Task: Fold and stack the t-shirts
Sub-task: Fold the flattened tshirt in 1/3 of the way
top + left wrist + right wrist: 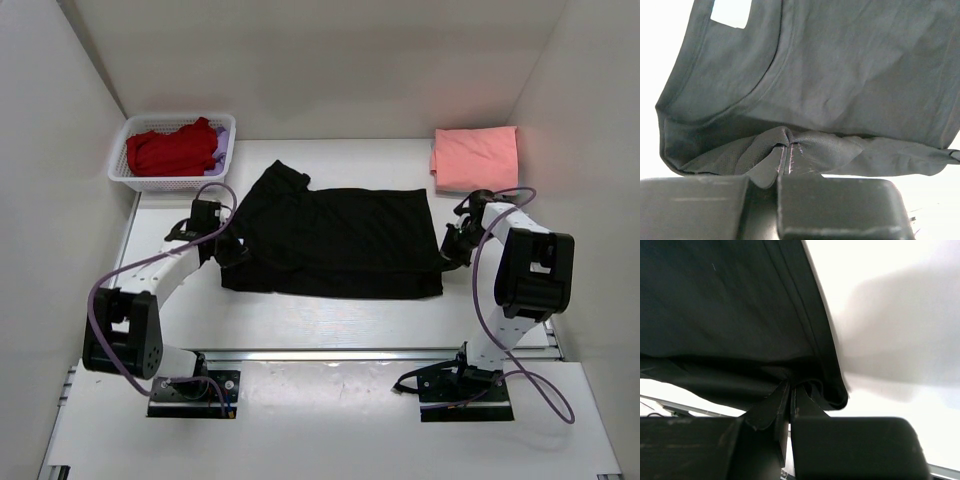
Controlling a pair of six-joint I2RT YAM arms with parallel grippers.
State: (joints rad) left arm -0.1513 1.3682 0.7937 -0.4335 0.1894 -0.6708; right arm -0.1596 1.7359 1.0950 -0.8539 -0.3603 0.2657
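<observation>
The white counter point(330, 310) is carrying the black soft fabric t-shirt point(340, 245), which is lying spread across its middle. The white plastic lattice basket point(160, 182) is sitting far left and the folded salmon-pink t-shirt point(476, 157) far right. Inside the basket, the crumpled red t-shirt point(170, 150) is covering most of the lilac t-shirt point(221, 148). The left jaws are clamping the black shirt's left edge, the right jaws its right edge. Being light and limp, it is likely going to sag between them, so pinching doubled hems is looking wisest.
</observation>
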